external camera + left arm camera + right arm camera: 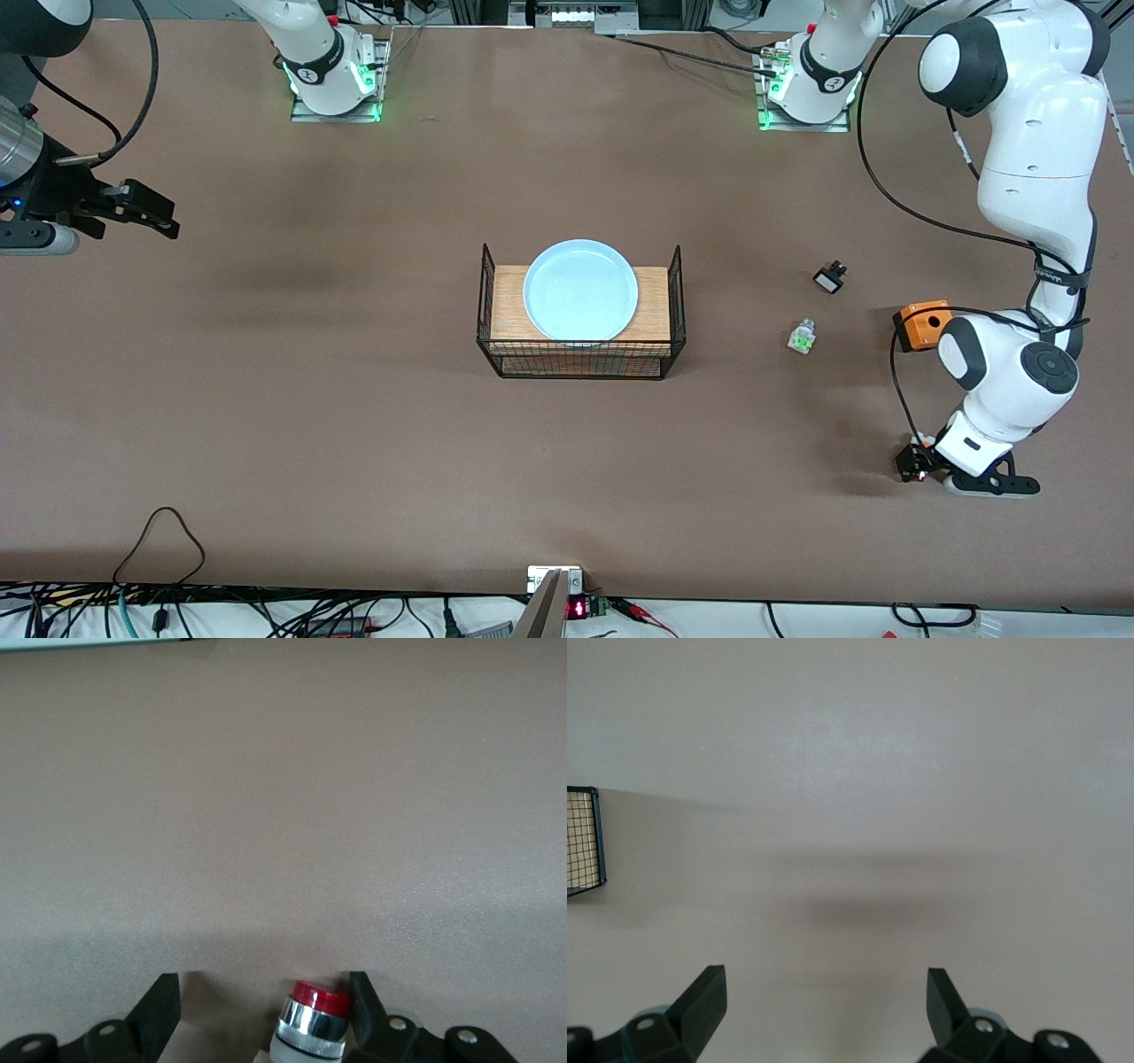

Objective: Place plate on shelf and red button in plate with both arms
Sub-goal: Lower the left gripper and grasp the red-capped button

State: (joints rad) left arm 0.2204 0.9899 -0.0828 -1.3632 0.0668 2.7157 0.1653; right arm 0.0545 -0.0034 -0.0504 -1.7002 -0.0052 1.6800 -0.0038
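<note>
The pale light-blue plate lies on a wooden board in a black wire basket at the table's middle. My left gripper is low at the table, nearer the front camera than the orange box, toward the left arm's end. In the left wrist view its jaws stand wide open, with the red button between them, its red cap and chrome ring beside one fingertip. My right gripper is open and empty in the air over bare table at the right arm's end, as the right wrist view also shows.
An orange box with a round hole sits beside the left arm's forearm. A green-and-clear small part and a small black part lie between the basket and the box. The basket's corner shows in the right wrist view.
</note>
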